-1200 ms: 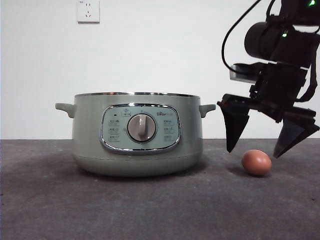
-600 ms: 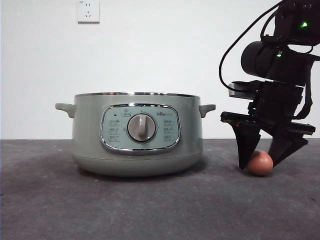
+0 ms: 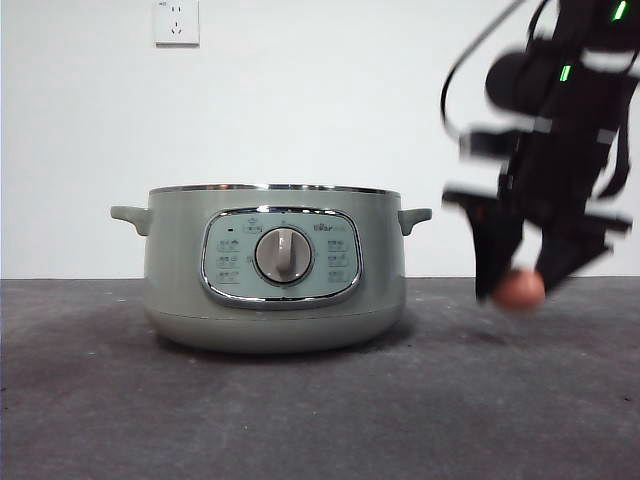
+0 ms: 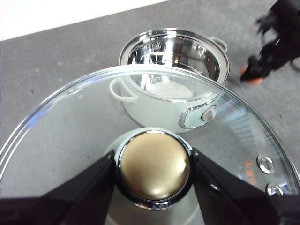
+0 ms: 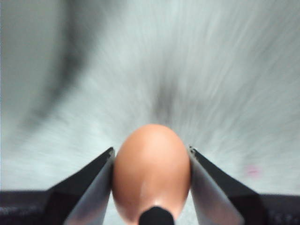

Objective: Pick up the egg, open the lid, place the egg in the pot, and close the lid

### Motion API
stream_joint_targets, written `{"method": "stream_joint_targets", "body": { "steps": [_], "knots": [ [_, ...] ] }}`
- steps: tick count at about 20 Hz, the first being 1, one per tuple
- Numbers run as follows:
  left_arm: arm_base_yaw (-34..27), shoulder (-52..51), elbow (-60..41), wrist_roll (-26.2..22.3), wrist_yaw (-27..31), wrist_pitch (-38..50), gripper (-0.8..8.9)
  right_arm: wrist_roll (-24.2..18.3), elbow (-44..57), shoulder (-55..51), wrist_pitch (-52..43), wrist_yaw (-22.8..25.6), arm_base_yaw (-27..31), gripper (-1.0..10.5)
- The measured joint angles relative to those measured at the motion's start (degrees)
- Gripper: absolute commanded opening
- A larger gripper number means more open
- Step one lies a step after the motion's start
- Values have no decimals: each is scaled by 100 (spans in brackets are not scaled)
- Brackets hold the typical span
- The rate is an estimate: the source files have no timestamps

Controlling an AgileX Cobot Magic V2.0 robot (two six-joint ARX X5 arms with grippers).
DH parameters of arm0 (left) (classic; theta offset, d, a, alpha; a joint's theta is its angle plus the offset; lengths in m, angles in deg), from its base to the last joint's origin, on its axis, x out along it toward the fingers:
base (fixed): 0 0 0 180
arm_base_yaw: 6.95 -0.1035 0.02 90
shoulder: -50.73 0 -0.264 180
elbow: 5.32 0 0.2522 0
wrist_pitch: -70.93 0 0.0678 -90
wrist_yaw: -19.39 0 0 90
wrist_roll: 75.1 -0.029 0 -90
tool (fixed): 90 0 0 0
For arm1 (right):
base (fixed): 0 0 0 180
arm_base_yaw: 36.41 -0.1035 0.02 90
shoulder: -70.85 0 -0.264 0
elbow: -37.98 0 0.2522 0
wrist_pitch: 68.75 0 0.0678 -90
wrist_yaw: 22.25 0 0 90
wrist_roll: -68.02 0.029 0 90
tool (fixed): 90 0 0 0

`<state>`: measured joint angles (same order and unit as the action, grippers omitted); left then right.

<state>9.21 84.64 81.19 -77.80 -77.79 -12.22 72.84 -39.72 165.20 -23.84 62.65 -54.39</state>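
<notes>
My right gripper has the smooth brown egg pinched btwn its fingers, off the table, right of the open green pot. Left gripper clamps the glass lid by its round knob.

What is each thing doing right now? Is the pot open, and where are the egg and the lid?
pot: open, on the table, nothing visible inside.
lid: off the pot, held up above it by its knob.
egg: clamped between two jaws, lifted off the table beside the pot.
left gripper: shut on the lid's knob.
right gripper: shut on the egg.
</notes>
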Motion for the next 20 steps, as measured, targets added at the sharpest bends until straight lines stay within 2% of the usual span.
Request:
{"method": "stream_joint_targets", "body": {
  "steps": [3, 7, 13, 17, 20],
  "knots": [
    [0, 11, 0, 0, -2, 2, -8, 39, -297, -813, 31, -2, -111, -17],
    [0, 68, 0, 0, -31, 2, -8, 9, -1460, -796, 50, -11, -748, -17],
    [0, 72, 0, -4, -48, -129, -8, -256, -3755, 697, 424, -44, -1633, -17],
    [0, 74, 0, -4, -46, -136, -8, -439, -5027, 2028, 1054, -35, -1792, -17],
    [0, 72, 0, -4, -46, -166, -8, -485, -5429, 2778, 1307, -28, -1801, -17]
  ]
}}
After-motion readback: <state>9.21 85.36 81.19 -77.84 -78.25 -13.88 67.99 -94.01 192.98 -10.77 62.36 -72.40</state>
